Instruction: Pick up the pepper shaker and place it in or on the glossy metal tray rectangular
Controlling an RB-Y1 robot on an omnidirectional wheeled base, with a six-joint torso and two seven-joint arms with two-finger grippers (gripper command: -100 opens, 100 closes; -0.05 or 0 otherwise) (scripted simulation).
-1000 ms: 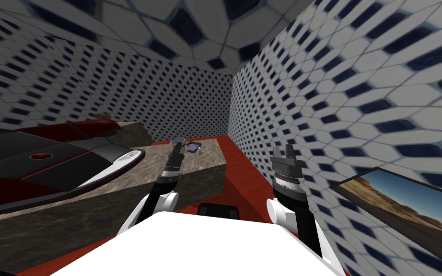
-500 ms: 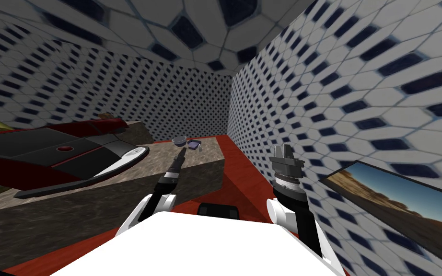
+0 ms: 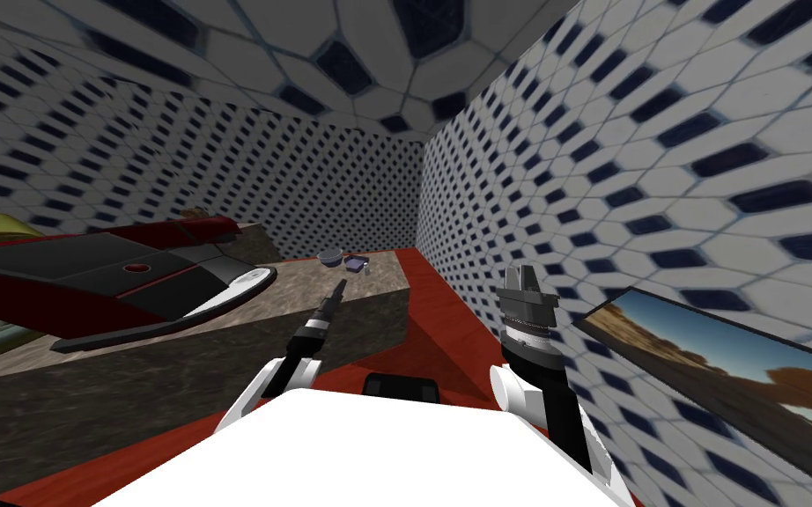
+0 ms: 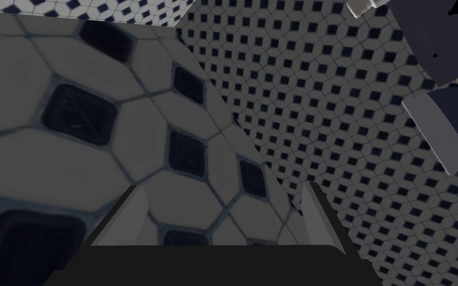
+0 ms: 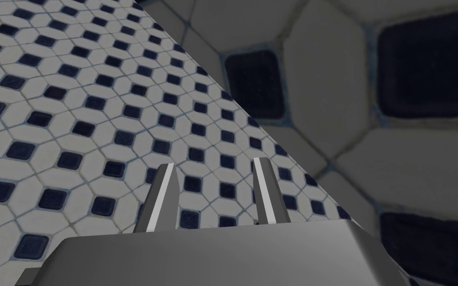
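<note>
Pale and very small, the shaker [image 3: 366, 270] stands in the upper middle of the head view, at the far end of the counter [image 3: 298, 280]. It is just beside the blue-violet tray [image 3: 357, 262]; whether they touch I cannot tell. A grey bowl [image 3: 329, 258] sits just left of the tray.

Short of the shaker, a little below and left of it in the frame, the left claw [image 3: 341, 285] hangs over the counter, empty. In its wrist view the fingers [image 4: 133, 213] are spread wide, with tiled wall between them. Dark blue shapes [image 4: 439, 126] with a pale rim lie off to one side of the claw, perhaps the tray, but I cannot be sure.

The step in hand looks like the reach. To do it well, turn the wrist until the shaker sits between the blades before going forward. Approach from the side away from the tray, so neither blade catches its rim or the bowl. The shaker looks light and easy to tip, so bring the blades level with its middle, close gently and evenly, then lift straight up. With the tray so near, the carry should be a short hop; set the shaker down rather than drop it.

Right of centre, the right claw [image 3: 519, 275] is raised by the wall, its blades [image 5: 161, 198] parted a little and holding nothing.
</note>
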